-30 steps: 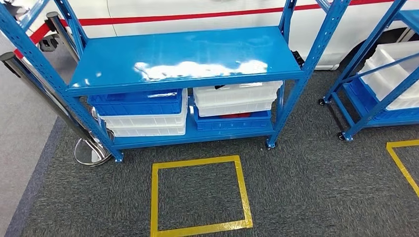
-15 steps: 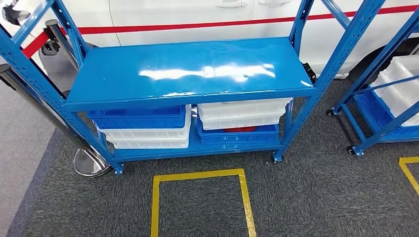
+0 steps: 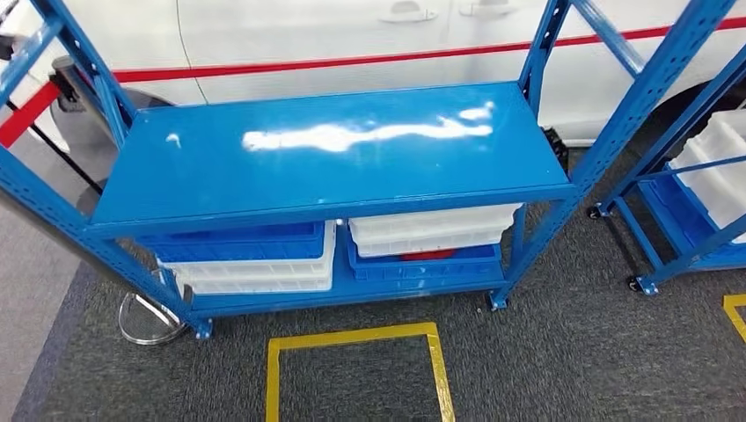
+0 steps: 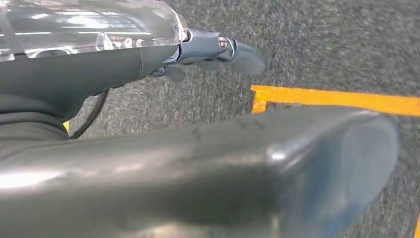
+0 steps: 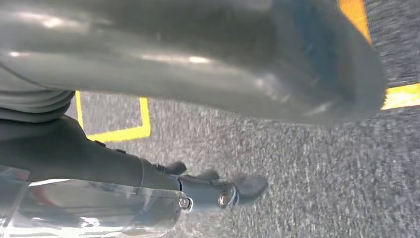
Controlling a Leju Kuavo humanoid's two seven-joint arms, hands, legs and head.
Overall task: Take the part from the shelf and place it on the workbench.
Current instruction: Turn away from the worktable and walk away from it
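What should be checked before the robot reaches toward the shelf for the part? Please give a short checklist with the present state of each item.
1. Blue shelf in front of the robot: ok.
2. Part located: cannot tell; the middle board is bare, and only a red thing peeks from the lower blue crate.
3. Left hand free: ok, it holds nothing, hanging over the carpet.
4. Right hand free: ok, it holds nothing.
5. Yellow floor square underfoot: cannot tell.
6. Workbench located: cannot tell.

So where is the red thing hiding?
In the head view, the red thing peeks out of a blue bin on the rack's bottom shelf, right side, under the stacked white bins.
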